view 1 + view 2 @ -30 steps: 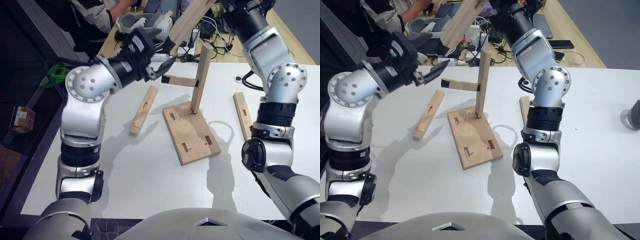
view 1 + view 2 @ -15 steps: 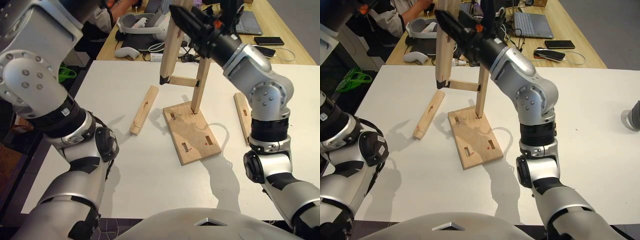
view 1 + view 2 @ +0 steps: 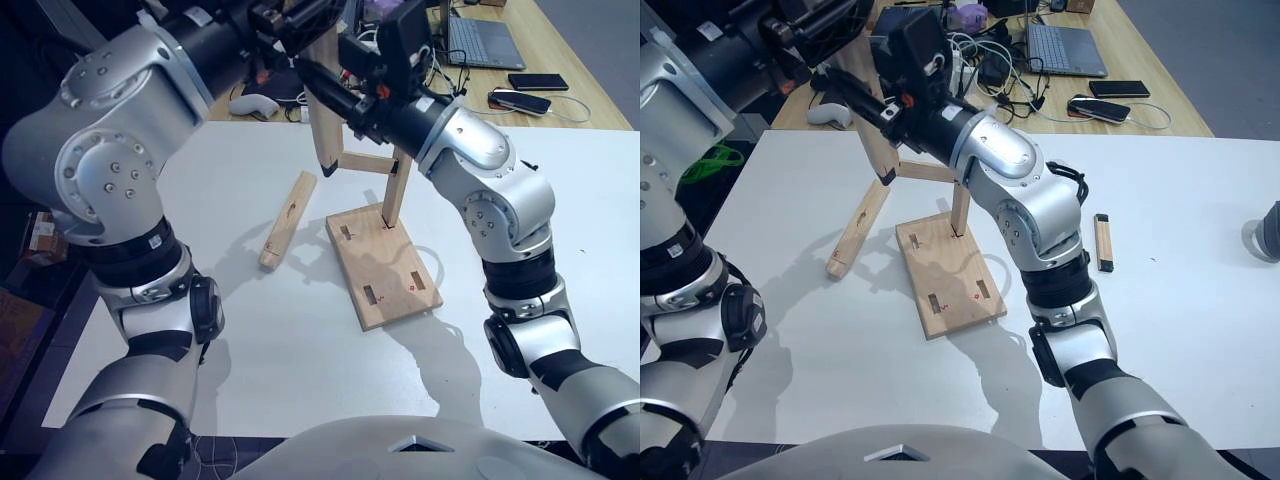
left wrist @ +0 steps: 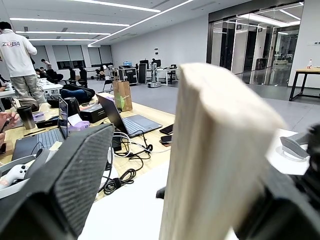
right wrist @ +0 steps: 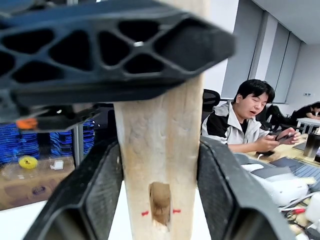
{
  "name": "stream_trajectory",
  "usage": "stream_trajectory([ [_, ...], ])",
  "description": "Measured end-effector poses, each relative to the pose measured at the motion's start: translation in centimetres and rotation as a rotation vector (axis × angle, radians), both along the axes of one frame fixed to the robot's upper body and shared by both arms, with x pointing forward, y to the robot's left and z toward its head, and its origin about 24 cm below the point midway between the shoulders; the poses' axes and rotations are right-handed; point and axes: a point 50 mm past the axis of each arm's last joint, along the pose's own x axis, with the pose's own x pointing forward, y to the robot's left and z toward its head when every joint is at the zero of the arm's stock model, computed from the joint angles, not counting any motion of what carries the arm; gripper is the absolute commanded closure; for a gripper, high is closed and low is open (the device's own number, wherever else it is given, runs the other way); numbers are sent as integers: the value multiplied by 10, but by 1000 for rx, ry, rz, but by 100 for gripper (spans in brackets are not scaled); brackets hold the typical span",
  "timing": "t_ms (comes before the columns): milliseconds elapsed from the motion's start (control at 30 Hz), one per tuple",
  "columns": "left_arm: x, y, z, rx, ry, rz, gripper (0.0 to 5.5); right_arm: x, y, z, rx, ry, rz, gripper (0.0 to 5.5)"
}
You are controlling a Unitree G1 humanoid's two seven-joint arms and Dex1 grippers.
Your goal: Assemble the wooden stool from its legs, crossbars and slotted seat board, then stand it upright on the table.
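White table point(image 3: 250, 330) carries the slotted seat board point(image 3: 385, 270), an upright leg point(image 3: 397, 195) socketed in it with a crossbar point(image 3: 365, 161) jutting out. Right gripper point(image 5: 160, 165) is clamped on a second leg point(image 3: 323, 130) — tilted, foot at the crossbar's free end — while the left gripper point(image 3: 298, 18) straddles its top, jaws apart, one pad point(image 4: 65, 190) clear of the wood.

Pale slotted wooden seat board point(image 3: 385, 272) lies flat on the table point(image 3: 250, 330). One square wooden leg point(image 3: 396, 195) stands upright in a slot, its short crossbar point(image 3: 365, 162) meeting a tilted second leg point(image 3: 322, 130) (lifted clear). A third leg point(image 3: 287, 220) lies beside the board, a spare crossbar point(image 3: 1102, 243) well apart.
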Motion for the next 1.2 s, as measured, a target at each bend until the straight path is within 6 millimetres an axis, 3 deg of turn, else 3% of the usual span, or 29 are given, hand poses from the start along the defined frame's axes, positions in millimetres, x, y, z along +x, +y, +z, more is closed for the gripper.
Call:
stream_trajectory([
  [500, -1, -3, -14, 49, 10, -32, 444, 1, 2, -3, -156, -217, -86, 345],
  [933, 3, -3, -13, 3, -13, -39, 449, 4, 3, -2, -202, -355, -161, 345],
  [1033, 6, -1, -12, -15, -23, -8, 449, 5, 2, -1, -228, -397, -192, 280],
  [1100, 11, 17, -4, -48, -58, 129, 449, 10, -4, -6, -267, -395, -224, 242],
  [1200, 12, 21, 0, -60, -78, 168, 449, 11, -5, -8, -289, -398, -227, 188],
])
